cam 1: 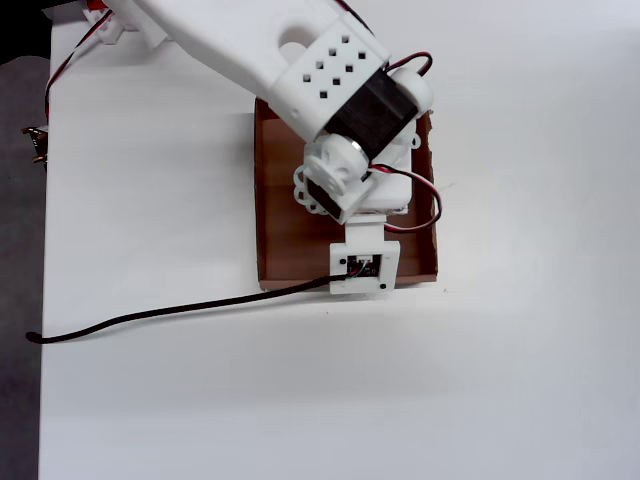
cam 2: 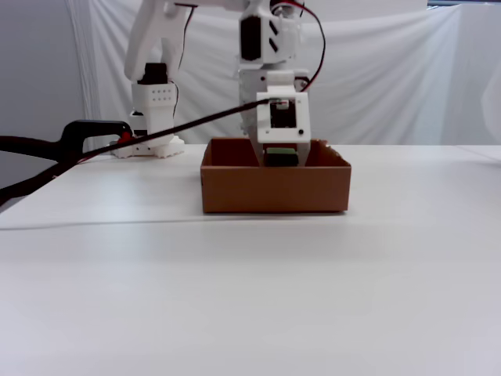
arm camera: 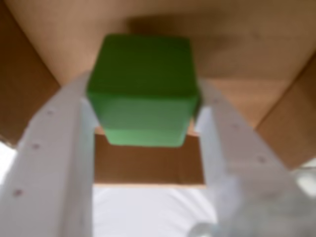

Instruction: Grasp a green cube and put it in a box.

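Observation:
The green cube [arm camera: 143, 89] fills the middle of the wrist view, pinched between my two white fingers [arm camera: 54, 148], with the brown cardboard box [arm camera: 29, 89] below and around it. My gripper [arm camera: 143, 96] is shut on the cube. In the fixed view the cube [cam 2: 282, 157] looks dark and sits between the fingers at about the height of the box's rim, inside the box [cam 2: 274, 188]. My gripper [cam 2: 282, 160] reaches down into the box from above. In the overhead view the arm [cam 1: 350, 170] covers much of the box [cam 1: 280, 220] and hides the cube.
A black cable [cam 1: 150, 315] runs from the wrist camera across the white table to its left edge [cam 1: 45, 250]. A black clamp handle [cam 2: 86, 133] sticks in at the left of the fixed view. The arm's base [cam 2: 153, 117] stands behind the box before a white curtain.

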Motion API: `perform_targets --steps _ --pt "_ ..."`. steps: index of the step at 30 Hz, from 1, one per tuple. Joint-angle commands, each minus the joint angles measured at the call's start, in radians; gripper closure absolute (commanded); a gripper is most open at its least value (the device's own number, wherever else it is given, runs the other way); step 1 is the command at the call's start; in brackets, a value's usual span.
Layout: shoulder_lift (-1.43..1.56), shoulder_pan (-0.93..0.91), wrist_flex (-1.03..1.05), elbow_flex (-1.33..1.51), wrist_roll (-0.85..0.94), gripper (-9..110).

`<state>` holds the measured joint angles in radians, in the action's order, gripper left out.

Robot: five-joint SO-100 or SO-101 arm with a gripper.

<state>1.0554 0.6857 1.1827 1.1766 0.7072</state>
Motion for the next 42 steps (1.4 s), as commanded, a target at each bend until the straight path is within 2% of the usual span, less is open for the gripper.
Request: perform_targets --steps 1,11,25,32,42 --pt "0.021 0.028 -0.025 0.006 0.006 86" --pt "0.069 0.038 -0.130 0.150 0.009 84" --pt "0.242 -0.029 -0.123 0.155 0.009 76" --pt "0.426 -0.124 -0.063 0.175 0.118 77" --pt "0.741 -0.374 -0.092 0.420 0.308 75"
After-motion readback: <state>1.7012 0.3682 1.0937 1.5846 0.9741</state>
